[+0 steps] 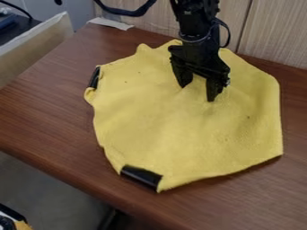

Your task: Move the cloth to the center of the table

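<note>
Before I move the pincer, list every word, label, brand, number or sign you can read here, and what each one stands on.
No text can be read anywhere in this view.
Yellow cloth: no lettering seen.
Black strip on its near edge: no lettering can be made out.
Pincer: no lettering can be made out.
Table: wood grain, no sign or number seen.

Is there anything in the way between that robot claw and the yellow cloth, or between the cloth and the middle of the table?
Nothing visible blocks either: the gripper hangs right over the yellow cloth, and no object stands on the table around it.
</note>
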Motion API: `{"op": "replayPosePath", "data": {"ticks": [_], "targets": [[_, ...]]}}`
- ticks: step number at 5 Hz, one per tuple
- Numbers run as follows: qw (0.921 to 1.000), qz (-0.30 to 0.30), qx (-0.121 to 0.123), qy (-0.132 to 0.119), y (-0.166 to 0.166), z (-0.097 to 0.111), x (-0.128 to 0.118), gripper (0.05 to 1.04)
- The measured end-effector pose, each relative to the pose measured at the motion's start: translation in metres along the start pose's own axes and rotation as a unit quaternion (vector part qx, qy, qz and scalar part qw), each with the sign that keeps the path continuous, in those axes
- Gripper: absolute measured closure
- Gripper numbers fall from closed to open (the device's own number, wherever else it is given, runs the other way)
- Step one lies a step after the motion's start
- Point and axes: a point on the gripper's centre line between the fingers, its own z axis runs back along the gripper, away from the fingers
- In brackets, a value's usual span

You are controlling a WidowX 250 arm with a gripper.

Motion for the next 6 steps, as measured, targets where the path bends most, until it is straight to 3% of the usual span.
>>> {"op": "replayPosePath", "data": {"ticks": [1, 2, 5, 6], "targets": [[0.9999, -0.001, -0.006, 0.014, -0.006, 0.005, -0.007, 0.084], [1.0000, 0.005, -0.006, 0.005, -0.009, 0.020, -0.006, 0.083], [0.9988, -0.001, 0.025, -0.042, -0.015, 0.079, -0.002, 0.083], [0.9987, -0.002, 0.025, -0.043, -0.016, 0.081, -0.002, 0.083]]}}
